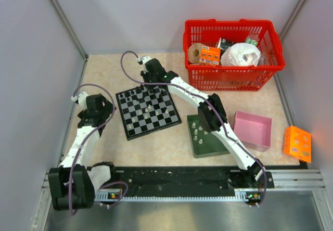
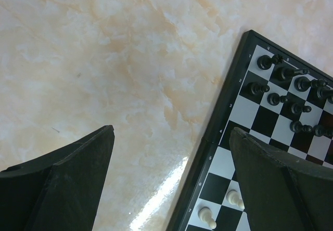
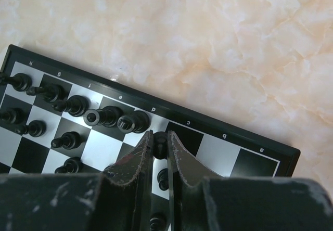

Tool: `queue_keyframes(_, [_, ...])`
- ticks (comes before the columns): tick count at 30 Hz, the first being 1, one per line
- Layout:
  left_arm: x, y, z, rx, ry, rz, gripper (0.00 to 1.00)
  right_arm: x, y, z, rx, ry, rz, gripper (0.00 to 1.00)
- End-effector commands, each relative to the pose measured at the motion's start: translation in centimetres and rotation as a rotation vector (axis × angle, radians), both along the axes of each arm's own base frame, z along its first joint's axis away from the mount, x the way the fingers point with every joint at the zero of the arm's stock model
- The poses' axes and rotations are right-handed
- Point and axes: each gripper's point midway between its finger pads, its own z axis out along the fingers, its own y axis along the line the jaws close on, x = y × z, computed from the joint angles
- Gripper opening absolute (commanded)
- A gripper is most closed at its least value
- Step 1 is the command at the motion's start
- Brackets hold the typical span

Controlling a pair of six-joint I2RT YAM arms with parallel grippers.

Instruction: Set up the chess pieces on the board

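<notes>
Marble tabletop: our right gripper pinches a black piece mid-frame, on the board edge row; left gripper spread.

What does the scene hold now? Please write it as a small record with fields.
Board: checkered, lying flat
Black pieces: standing in the far rows
Whitish pieces: several on the green tray, several on board
Right gripper: shut on one black piece, back row
Left gripper: open, empty, at board's left edge
</notes>
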Motion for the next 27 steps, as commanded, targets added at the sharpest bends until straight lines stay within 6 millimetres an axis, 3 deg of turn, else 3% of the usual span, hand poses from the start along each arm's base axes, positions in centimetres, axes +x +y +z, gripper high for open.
queue_keyframes(1, [1.3, 0.1, 1.9, 0.003, -0.049, -0.001, 0.97, 2.1, 0.0, 3.4, 0.065, -0.078, -0.057, 0.11])
queue_keyframes(27, [1.2, 0.1, 1.8, 0.0, -0.043, -0.001, 0.97, 2.3, -0.1, 0.8, 0.062, -0.034, -0.062, 0.12])
